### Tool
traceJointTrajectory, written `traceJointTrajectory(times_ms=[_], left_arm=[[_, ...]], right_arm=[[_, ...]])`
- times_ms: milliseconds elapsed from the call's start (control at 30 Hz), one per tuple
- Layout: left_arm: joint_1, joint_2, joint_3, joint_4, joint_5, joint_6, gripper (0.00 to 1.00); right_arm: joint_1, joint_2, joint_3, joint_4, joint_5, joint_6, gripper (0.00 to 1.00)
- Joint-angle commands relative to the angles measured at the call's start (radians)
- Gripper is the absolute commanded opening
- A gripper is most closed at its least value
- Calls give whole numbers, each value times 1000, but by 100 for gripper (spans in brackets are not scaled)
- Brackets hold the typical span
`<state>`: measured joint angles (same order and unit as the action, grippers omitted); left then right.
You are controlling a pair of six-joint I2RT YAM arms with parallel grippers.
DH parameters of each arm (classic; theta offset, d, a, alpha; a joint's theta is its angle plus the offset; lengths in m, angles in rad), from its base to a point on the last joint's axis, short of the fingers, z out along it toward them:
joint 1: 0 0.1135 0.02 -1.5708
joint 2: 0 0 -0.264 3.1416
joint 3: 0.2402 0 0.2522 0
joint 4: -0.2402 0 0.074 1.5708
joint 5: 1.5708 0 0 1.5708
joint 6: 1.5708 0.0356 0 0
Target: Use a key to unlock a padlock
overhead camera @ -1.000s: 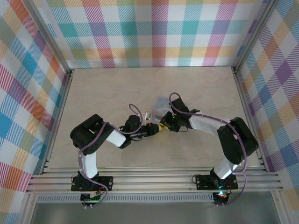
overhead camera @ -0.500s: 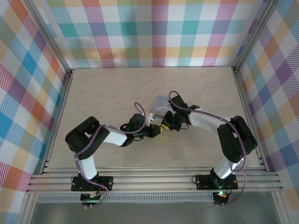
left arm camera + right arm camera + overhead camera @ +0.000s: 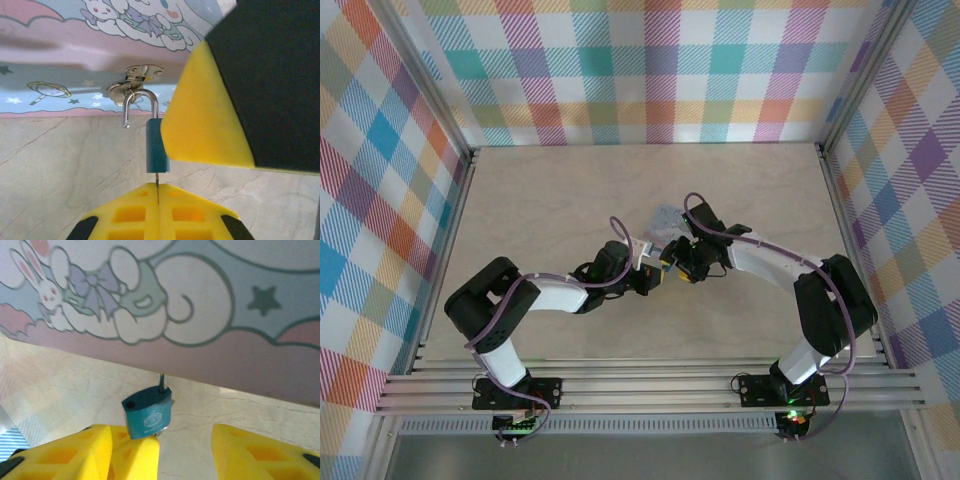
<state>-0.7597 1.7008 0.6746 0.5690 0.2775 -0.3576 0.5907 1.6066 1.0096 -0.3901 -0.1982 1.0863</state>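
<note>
The right end effector (image 3: 185,444) has released the padlock (image 3: 156,145), jaws now apart. The left end effector (image 3: 157,194) stays clamped on the key (image 3: 157,180).

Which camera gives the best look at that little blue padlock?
The left wrist view: the padlock hangs whole, blue body and silver shackle, from the tin's clasp. The right wrist view shows its blue body close up, shackle mostly hidden. From the top view it is too small to make out.
</note>
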Motion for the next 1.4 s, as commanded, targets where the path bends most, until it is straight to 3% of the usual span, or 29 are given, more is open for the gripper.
traceJointTrajectory(times_ms=[0,333,600,967,1167,1200,1367], left_arm=[[-17,-39,36,-79,-23,109,0],[-40,-62,84,-193,-62,230,0],[-58,-73,93,-208,-85,246,0],[-67,-90,97,-227,-86,253,0],[-69,-93,109,-246,-84,249,0],[-69,-97,112,-254,-84,245,1],[-69,-146,96,-298,-109,210,27]], right_arm=[[9,-17,-10,32,1,35,56],[8,37,36,8,-25,38,50],[9,88,57,19,-53,52,46],[9,83,45,3,-51,46,6],[8,60,19,16,-49,48,0],[8,50,10,18,-44,46,0],[-26,-38,-91,51,-21,48,0]])
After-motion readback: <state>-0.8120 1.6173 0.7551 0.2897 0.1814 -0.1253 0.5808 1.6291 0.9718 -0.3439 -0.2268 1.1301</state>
